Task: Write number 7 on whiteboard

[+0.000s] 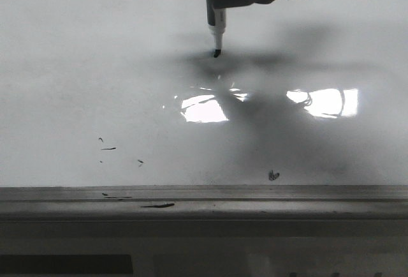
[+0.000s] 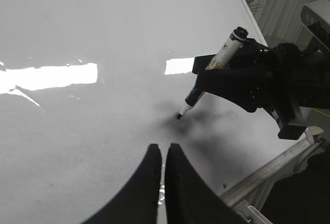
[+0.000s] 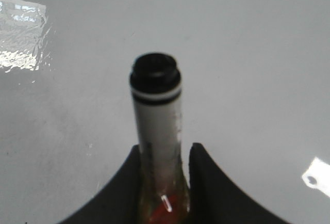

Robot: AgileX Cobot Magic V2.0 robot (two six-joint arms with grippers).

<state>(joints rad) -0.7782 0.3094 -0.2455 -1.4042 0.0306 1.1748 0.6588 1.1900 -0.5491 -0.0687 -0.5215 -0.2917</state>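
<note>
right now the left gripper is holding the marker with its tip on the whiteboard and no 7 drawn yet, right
Not quite: the right gripper holds the marker, as the right wrist view shows. The left gripper is shut and holds nothing, seen in the left wrist view. The rest stands: the tip sits at the whiteboard, and no 7 is drawn.

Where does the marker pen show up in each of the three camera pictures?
Front view: the marker hangs at top centre, tip at the whiteboard.
Left wrist view: it slants right of centre, held in the right hand.
Right wrist view: its rear end stands up in the middle, between that hand's fingers.
Shared landmark: the bright window reflections on the board.
</note>
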